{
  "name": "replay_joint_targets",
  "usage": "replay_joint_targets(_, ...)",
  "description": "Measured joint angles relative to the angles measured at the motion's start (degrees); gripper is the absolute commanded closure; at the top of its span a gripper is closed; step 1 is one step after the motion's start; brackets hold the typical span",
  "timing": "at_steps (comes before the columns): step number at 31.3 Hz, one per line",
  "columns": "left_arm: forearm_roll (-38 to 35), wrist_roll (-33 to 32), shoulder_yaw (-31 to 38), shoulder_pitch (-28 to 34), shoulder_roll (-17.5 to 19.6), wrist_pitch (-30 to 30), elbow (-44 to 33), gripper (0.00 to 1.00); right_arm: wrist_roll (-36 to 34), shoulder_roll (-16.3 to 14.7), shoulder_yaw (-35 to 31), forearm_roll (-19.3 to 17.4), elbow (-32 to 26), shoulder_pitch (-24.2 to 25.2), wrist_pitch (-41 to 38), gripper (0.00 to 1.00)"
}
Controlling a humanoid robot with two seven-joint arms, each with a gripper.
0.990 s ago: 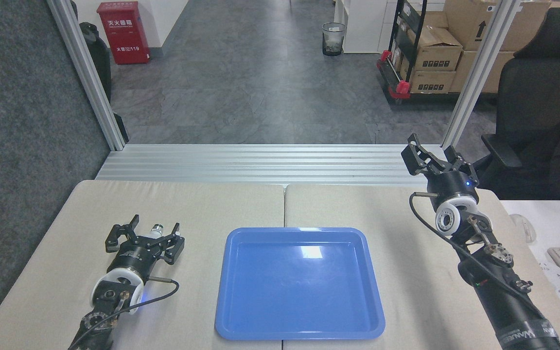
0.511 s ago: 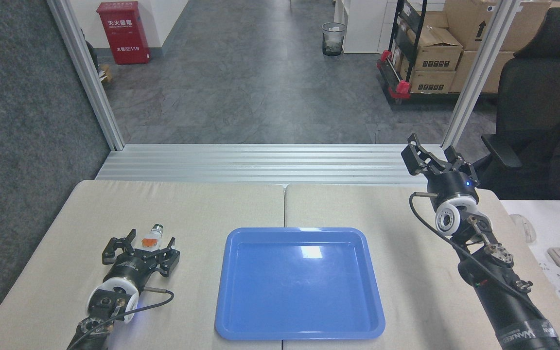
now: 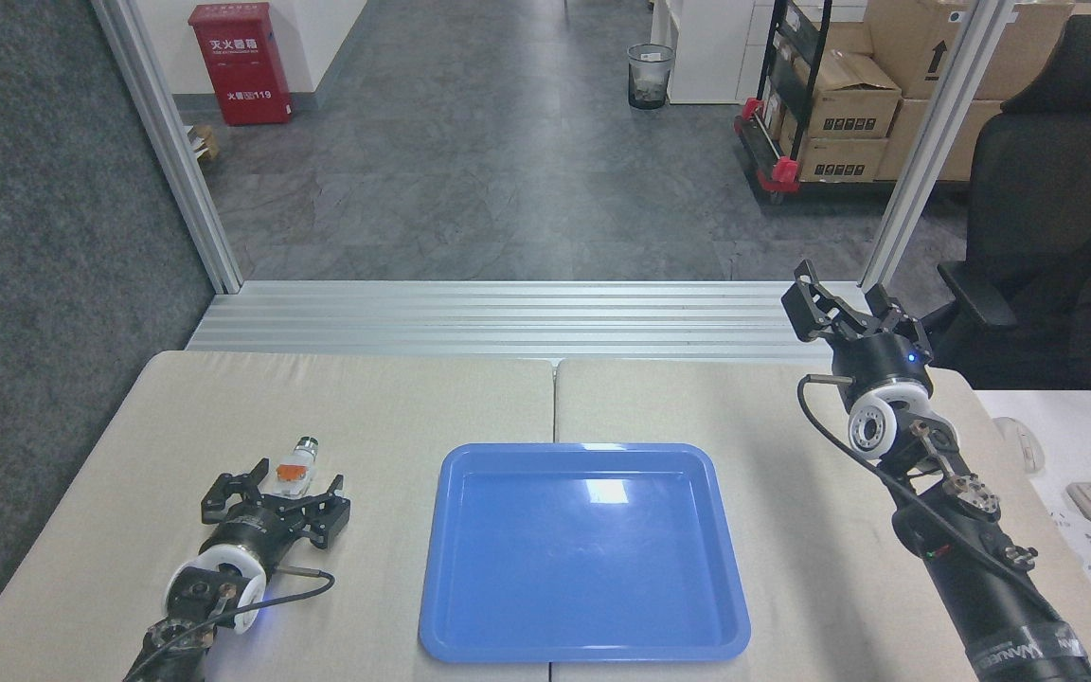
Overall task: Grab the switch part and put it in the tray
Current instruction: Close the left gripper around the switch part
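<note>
On a beige two-panel table (image 3: pixel 394 398) at the edge of a grey-floored workspace, a glossy blue tray (image 3: pixel 583 639) lies near the front centre, its raised rim and rounded corners catching an overhead light, its floor holding nothing. To the far right, the robot's right arm rises from the lower corner, its right gripper (image 3: pixel 850 305) held above the table's back right edge with black fingers spread apart and nothing between them. At lower left, the left arm lies low over the tabletop, and its left gripper (image 3: pixel 278 493) has its fingers splayed wide, grasping nothing. Just beyond those fingertips the switch part (image 3: pixel 296 464) rests on the table surface, well to the left of the tray and outside it; its orange section faces up on a white body, and the silver cylindrical end points away from the robot. Whether the fingertips touch the part cannot be told from this angle. Behind the table runs a ribbed aluminium sill (image 3: pixel 527 317), with a red cabinet (image 3: pixel 240 62), a wire wastebasket (image 3: pixel 650 76) and stacked cardboard boxes (image 3: pixel 849 104) farther back, and a black office chair (image 3: pixel 1057 199) at right.
</note>
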Motion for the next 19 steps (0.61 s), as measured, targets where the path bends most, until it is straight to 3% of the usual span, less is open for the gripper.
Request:
replay_joint_targets(9, 1.0, -0.1, -0.1, -0.2, 0.1, -0.4, 0.9, 0.00, 0.0, 0.0, 0.0, 0.0, 0.0, 0.0, 0.0, 0.01)
replay_joint_targets(14, 1.3, -0.1, -0.1, -0.3, 0.1, -0.4, 1.3, 0.07, 0.0, 0.0, 0.0, 0.0, 0.0, 0.0, 0.0, 0.01)
replay_joint_targets(19, 1.3, -0.1, -0.2, -0.6, 0.1, -0.4, 1.6, 0.07, 0.0, 0.0, 0.0, 0.0, 0.0, 0.0, 0.0, 0.01)
